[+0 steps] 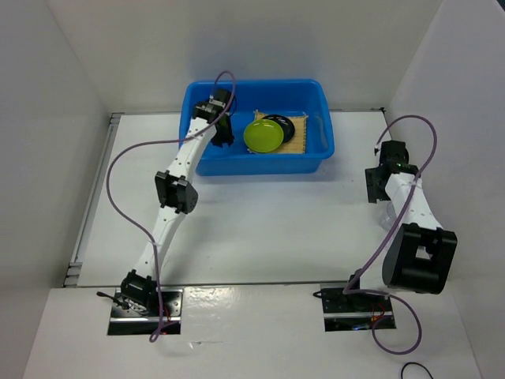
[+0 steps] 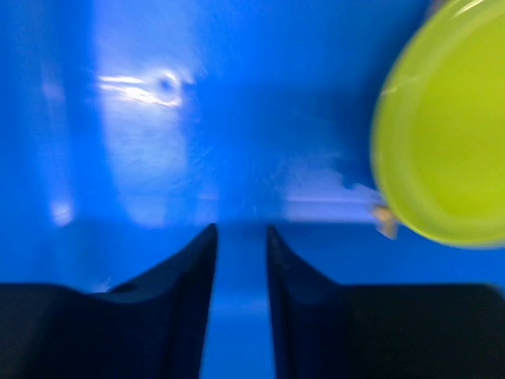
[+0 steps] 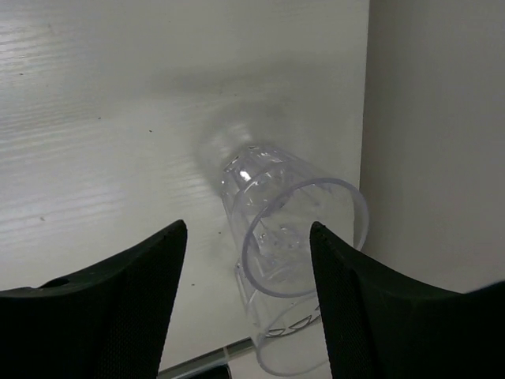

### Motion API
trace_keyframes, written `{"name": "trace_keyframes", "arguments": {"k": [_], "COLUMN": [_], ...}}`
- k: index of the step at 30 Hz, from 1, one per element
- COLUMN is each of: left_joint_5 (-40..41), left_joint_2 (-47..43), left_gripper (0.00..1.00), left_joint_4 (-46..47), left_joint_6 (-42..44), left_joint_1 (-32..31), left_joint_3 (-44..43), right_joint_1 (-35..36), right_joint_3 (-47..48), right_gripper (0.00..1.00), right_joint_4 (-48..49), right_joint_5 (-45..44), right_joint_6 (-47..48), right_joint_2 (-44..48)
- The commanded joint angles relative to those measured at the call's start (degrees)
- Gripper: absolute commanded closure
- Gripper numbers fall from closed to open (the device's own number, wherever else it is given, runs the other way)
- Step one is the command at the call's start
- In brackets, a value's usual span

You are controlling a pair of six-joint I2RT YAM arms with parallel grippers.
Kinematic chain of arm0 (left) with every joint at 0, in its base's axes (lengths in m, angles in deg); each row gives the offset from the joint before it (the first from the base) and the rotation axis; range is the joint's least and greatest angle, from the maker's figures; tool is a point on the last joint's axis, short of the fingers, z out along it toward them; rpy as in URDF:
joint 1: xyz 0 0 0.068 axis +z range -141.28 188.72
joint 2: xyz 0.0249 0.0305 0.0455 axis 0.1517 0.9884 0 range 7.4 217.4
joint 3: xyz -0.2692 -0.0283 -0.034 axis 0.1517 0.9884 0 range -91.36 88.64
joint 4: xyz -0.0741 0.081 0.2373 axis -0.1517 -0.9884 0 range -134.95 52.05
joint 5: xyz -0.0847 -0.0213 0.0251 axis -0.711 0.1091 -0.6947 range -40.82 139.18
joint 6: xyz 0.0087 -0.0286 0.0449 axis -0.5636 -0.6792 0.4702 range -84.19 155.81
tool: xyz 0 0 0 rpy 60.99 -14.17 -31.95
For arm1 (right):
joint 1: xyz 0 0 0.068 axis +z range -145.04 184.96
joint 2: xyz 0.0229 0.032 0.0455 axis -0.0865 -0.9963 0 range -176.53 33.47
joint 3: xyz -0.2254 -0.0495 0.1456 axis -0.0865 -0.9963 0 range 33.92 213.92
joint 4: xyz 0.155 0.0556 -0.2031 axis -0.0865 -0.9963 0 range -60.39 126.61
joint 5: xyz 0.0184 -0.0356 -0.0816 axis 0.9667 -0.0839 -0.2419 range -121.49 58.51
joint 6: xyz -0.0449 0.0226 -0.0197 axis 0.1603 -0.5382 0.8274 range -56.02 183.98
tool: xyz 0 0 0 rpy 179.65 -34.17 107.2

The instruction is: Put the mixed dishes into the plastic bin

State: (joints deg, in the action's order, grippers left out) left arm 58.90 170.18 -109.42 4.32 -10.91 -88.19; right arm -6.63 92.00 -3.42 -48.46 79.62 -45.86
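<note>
The blue plastic bin [image 1: 316, 162] stands at the back of the table. Inside it the lime-green plate [image 1: 263, 136] lies over the black plate [image 1: 278, 121] on the bamboo mat [image 1: 295, 134]. My left gripper [image 1: 224, 136] is down in the bin's left part, its jaws a narrow gap apart and empty [image 2: 241, 237], with the lime-green plate [image 2: 450, 134] to its right. My right gripper [image 1: 376, 189] is open near the right wall. A clear plastic cup [image 3: 304, 229] stands between its fingers [image 3: 248, 227], nearer the right one. The second clear cup is right beside it.
White walls close the table on the left, back and right; the right wall [image 3: 434, 118] is right beside the cups. A metal rail [image 1: 95, 197] runs along the table's left edge. The bin floor [image 2: 197, 142] under the left gripper is bare blue plastic.
</note>
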Motion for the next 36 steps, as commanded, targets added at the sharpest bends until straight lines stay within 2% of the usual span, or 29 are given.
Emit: {"name": "trace_keyframes", "arguments": {"k": [1,4,8,9,11,12,13,16,18,21,25,27,29,30,31,33,34,36], "left_joint_5": [0.7,-0.7,-1.3,-1.8,-1.8,-1.8,-1.8,-1.8,-1.8,-1.8,1.3,3.1,2.5,2.5,3.0,5.7,5.7,3.7], "left_joint_2": [-11.5,-15.4,-18.4,-18.4,-19.5,-19.5,-20.8,-24.1,-26.5,-32.1,-40.9,-45.2,-48.3,-51.6,-53.3,-59.1,-61.4,-68.2], "left_gripper": [0.60,0.57,0.57,0.57,0.57,0.57,0.58,0.59,0.59,0.59,0.59,0.59,0.59,0.60,0.60,0.60,0.58,0.47], "left_joint_4": [-0.2,1.0,1.0,1.0,1.0,1.0,1.0,0.5,0.4,0.4,1.0,1.0,1.5,2.5,3.9,6.1,9.5,13.2], "left_joint_6": [1.2,1.2,1.2,1.7,1.7,1.7,1.7,1.7,2.2,3.5,5.8,6.9,6.9,6.4,6.3,5.7,5.7,6.3], "left_joint_1": [1.6,2.2,2.8,3.3,3.8,3.8,4.3,4.9,5.7,7.0,8.1,8.7,10.8,11.5,12.0,12.8,13.8,15.9], "left_joint_3": [-0.2,0.3,2.6,3.2,3.9,4.6,4.7,6.8,8.9,11.9,17.5,22.0,26.5,31.6,34.4,40.8,48.7,57.1], "right_joint_1": [-1.8,-2.9,-4.2,-4.7,-4.8,-4.8,-5.3,-5.3,-5.3,-2.0,4.9,11.2,18.1,20.0,21.5,23.5,24.3,24.3], "right_joint_3": [2.4,0.8,0.8,0.8,0.8,0.8,0.8,2.9,6.5,13.3,26.2,31.0,38.2,40.9,47.8,56.0,63.9,75.9], "right_gripper": [0.31,0.31,0.48,0.60,0.75,0.94,1.00,1.00,1.00,1.00,1.00,1.00,1.00,1.00,1.00,1.00,1.00,1.00], "right_joint_4": [-0.4,1.9,2.5,2.5,2.5,2.5,2.5,-0.4,-4.8,-10.6,-16.1,-15.5,-15.0,-14.3,-15.9,-18.5,-19.7,-21.0], "right_joint_5": [2.8,2.8,5.2,5.7,5.7,5.7,5.7,8.6,12.0,12.7,13.8,13.8,15.3,16.7,19.0,28.8,31.4,37.0], "right_joint_6": [5.3,6.9,7.5,7.5,7.5,7.5,7.5,6.9,8.5,10.6,13.0,12.5,11.7,11.7,11.1,11.1,10.2,9.0], "right_joint_2": [-1.3,-2.0,-6.1,-7.1,-9.3,-9.4,-9.4,-5.2,1.3,9.2,14.5,15.3,13.9,12.4,7.7,1.3,-5.6,-13.2]}}
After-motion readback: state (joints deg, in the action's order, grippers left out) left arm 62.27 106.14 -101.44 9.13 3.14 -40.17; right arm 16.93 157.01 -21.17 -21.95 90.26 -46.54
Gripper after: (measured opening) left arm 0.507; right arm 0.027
